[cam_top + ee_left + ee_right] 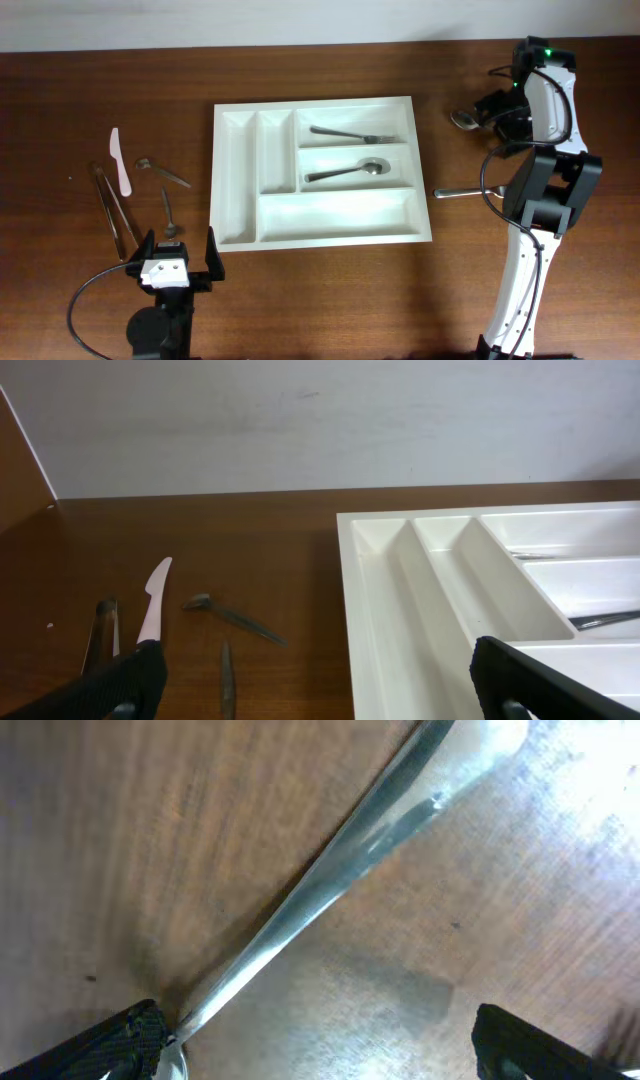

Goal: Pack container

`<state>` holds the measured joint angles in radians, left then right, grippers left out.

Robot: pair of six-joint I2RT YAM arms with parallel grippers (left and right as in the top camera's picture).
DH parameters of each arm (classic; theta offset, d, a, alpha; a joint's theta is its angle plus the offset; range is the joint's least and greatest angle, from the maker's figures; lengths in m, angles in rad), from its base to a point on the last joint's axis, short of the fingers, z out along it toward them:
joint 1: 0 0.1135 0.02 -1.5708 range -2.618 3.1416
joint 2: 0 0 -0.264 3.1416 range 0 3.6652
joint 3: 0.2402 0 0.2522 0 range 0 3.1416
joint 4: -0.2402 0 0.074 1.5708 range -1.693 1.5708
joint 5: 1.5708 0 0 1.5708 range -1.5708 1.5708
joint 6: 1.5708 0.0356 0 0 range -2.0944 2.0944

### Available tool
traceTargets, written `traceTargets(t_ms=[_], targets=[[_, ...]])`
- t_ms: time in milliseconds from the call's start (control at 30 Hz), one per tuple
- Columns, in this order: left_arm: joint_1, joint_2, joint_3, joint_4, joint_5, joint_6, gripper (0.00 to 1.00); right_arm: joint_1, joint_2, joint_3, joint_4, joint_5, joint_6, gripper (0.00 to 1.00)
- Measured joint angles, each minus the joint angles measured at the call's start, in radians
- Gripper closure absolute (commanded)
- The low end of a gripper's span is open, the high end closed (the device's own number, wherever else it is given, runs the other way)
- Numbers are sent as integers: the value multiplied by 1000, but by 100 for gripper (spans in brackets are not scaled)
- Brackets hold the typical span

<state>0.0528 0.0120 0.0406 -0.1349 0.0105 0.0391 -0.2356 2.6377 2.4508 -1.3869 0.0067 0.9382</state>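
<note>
Wooden tabletop (330, 300), where packing is looking barely begun. Ahead-left of the spread, empty left claw (178, 248), tongs (115, 210), a white knife (120, 162) and two small spoons (162, 173) are lying loose. Ahead-right, the container (340, 215) is holding just a fork (350, 134) and a spoon (348, 172). Beyond it the right claw (325, 1045), spread, is straddling a metal handle (340, 880), not gripping.

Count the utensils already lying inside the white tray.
2. A fork lies in the farthest long compartment of the tray, a spoon in the middle one. The other three compartments look empty; none is hidden.
</note>
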Motion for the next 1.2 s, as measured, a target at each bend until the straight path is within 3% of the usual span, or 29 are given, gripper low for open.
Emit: traceTargets(t_ms=[633, 1000, 1200], targets=[[0, 0, 0, 0, 0, 0, 1, 5, 0, 0, -36, -245, -7, 4], [0, 0, 0, 0, 0, 0, 1, -12, 0, -1, 140, -260, 5, 8], [0, 0, 0, 0, 0, 0, 1, -18, 0, -1, 154, -257, 29, 12]])
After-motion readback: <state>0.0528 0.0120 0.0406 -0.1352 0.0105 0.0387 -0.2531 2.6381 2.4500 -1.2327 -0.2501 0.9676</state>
